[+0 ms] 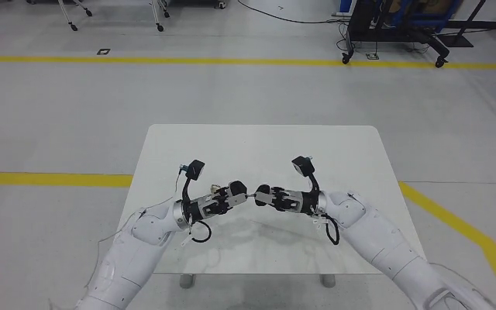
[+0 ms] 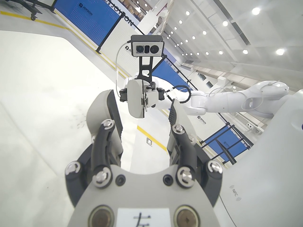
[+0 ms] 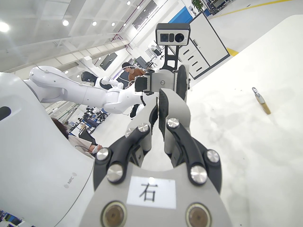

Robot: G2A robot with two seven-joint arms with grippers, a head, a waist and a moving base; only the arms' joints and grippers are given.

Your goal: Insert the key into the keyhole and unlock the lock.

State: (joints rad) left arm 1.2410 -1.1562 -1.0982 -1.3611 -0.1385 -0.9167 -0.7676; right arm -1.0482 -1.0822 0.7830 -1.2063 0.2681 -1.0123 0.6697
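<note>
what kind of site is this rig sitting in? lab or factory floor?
Most likely an open industrial hall or robotics test floor, not an office lab: yellow floor lines run past the white table, blue partition panels fence off bays, and rows of ceiling lights hang under a high roof.

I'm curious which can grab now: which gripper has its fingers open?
The left gripper: its fingers are spread apart; the right gripper has them pressed together.

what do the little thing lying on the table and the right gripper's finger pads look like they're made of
Little thing: likely metal, with a brass-yellow body and a shiny silvery end. Finger pads: probably rubber, since they are black, matt and ribbed.
</note>
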